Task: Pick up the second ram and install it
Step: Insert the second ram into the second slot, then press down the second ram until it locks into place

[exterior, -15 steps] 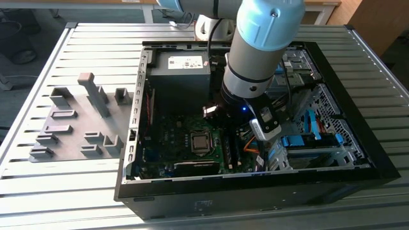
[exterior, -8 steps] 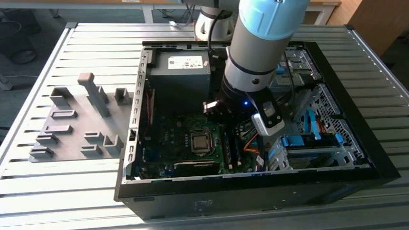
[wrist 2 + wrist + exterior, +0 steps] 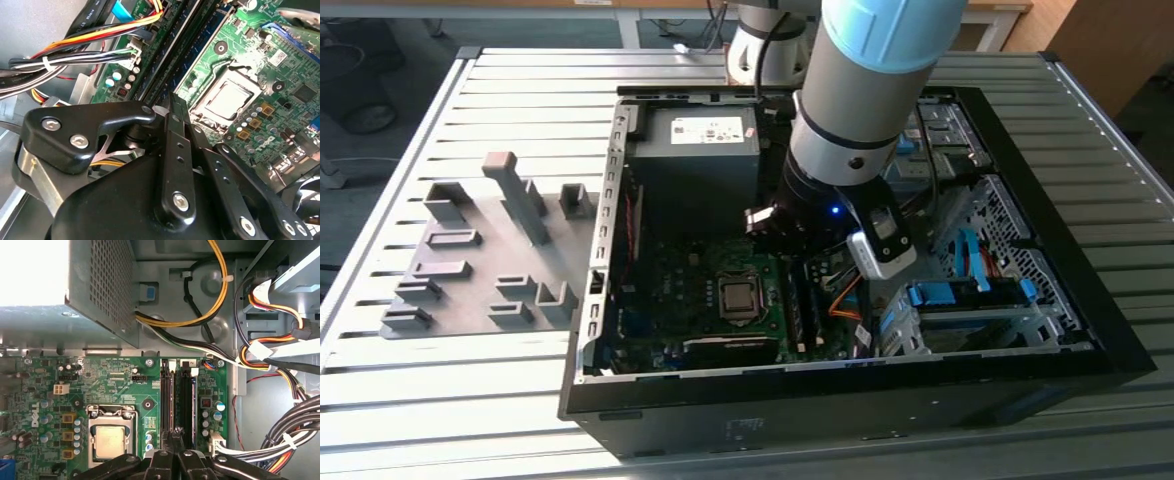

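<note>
Exterior view: black PC case point(image 3: 854, 400) lies open-side up on the slatted table point(image 3: 400, 400), and the arm reaches into it. Claw point(image 3: 781, 235) sits low over the motherboard point(image 3: 667, 300), tight between the power supply point(image 3: 700, 140) and the drive cage point(image 3: 961, 310). White label on the power supply, print unreadable. Grey holder blocks point(image 3: 480, 250) lie well apart, at this view's left.

Second wrist view: claw body up front hides the near board; fingers point(image 3: 175, 130) are pressed together, tip at the memory slots. Cable bundle point(image 3: 75, 57) close beside.

First wrist view: two dark sticks are seated in the slots. The second ram point(image 3: 166, 400) looks like the CPU-side one, not certain. Claw point(image 3: 174, 434) covers its end, contact unclear.
</note>
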You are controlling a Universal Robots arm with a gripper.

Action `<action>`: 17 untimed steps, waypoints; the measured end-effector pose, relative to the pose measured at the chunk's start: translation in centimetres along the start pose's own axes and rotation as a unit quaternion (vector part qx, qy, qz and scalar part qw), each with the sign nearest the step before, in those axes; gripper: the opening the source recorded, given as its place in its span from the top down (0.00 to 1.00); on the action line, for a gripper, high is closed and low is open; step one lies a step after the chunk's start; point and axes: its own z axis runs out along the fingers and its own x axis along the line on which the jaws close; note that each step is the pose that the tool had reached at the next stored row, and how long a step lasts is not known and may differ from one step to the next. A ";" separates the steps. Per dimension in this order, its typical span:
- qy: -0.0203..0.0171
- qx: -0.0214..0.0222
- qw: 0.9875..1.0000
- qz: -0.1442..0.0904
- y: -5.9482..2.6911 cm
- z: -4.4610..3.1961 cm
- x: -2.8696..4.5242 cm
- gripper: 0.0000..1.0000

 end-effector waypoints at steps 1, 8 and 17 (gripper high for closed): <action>0.000 0.000 1.000 0.000 -0.03 -0.01 0.00 0.89; 0.000 0.000 1.000 0.001 -0.60 0.07 -0.02 0.89; 0.000 0.000 1.000 0.001 -0.75 0.29 -0.03 0.89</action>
